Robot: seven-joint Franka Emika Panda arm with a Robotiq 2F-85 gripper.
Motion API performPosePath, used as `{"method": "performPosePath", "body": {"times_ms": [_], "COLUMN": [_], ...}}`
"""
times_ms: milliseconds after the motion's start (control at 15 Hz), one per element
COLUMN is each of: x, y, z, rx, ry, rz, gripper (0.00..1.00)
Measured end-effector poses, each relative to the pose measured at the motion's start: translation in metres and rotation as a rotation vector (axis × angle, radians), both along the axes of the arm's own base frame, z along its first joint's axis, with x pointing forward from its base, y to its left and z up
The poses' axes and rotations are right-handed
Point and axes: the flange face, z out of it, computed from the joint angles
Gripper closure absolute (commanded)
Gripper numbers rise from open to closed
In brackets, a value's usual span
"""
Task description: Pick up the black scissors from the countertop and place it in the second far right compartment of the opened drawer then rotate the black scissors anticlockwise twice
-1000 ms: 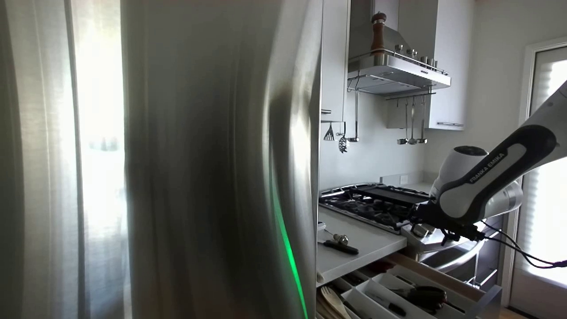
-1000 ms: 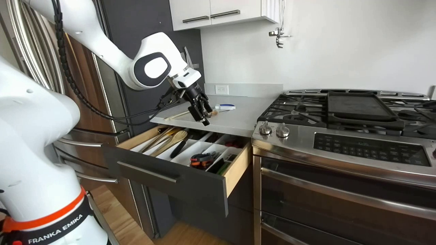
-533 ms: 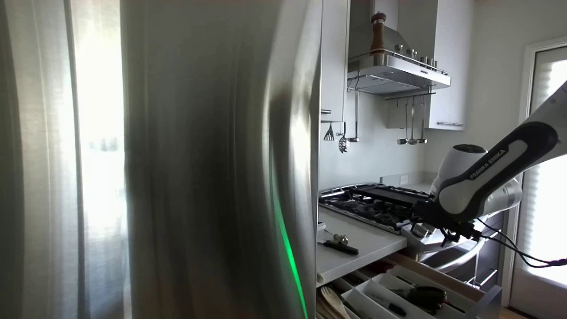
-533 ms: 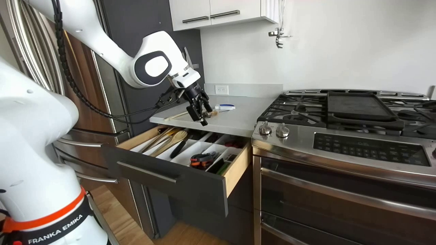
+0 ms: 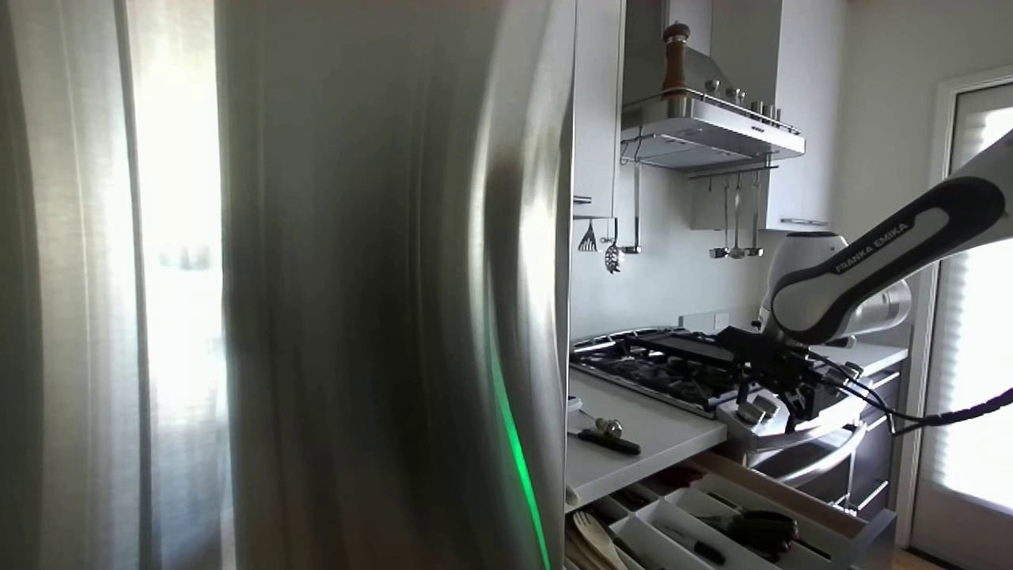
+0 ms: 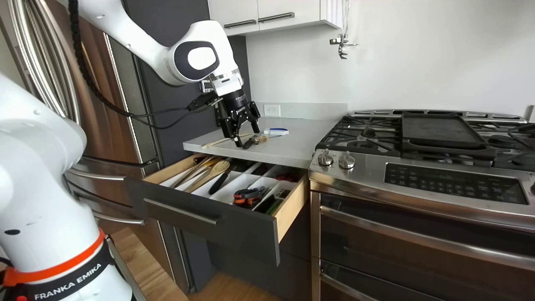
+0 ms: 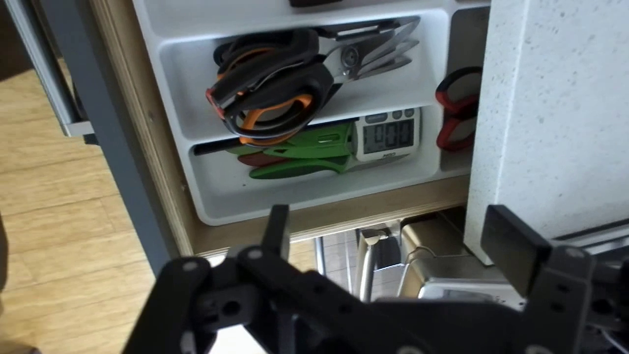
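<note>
The black scissors (image 7: 275, 81) have black and orange handles and lie bunched with other blades in the second compartment from the right of the opened drawer (image 7: 147, 113). They also show in both exterior views (image 6: 249, 196) (image 5: 760, 532). The opened drawer's wooden side (image 6: 291, 205) stands beside the stove. My gripper (image 7: 395, 228) is open with nothing between its fingers. In an exterior view the gripper (image 6: 247, 137) hangs above the drawer, apart from the scissors, in front of the countertop (image 6: 292, 146). The countertop edge (image 7: 580, 98) shows behind one finger in the wrist view.
Green-handled tools (image 7: 295, 168) and a white timer (image 7: 388, 135) lie in the far right compartment. Red handles (image 7: 457, 103) show farther back. Wooden spoons (image 6: 213, 173) fill the drawer's left. A black-handled tool (image 5: 609, 442) lies on the countertop. The gas hob (image 6: 376, 138) adjoins it.
My gripper has risen a little and turned, so its fingers now point more steeply down and show spread apart. The scissors and the drawer have not moved.
</note>
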Motion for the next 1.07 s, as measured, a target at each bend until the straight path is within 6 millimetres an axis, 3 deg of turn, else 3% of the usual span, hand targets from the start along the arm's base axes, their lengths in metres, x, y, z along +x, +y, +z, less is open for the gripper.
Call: {"method": "performPosePath", "body": {"times_ms": [267,667,800,1067], "x": [0.007,0.014,0.015,0.018], "y": [-0.011,-0.015,-0.016,-0.016], "z": [-0.012,-0.061,-0.073,-0.075], "rx": [0.050,0.153,0.166,0.173], "ry": [0.064,0.135,0.158,0.162], "rz": [-0.201,-0.517,-0.569,-0.584], "gripper": [0.00,0.00,0.00,0.00]}}
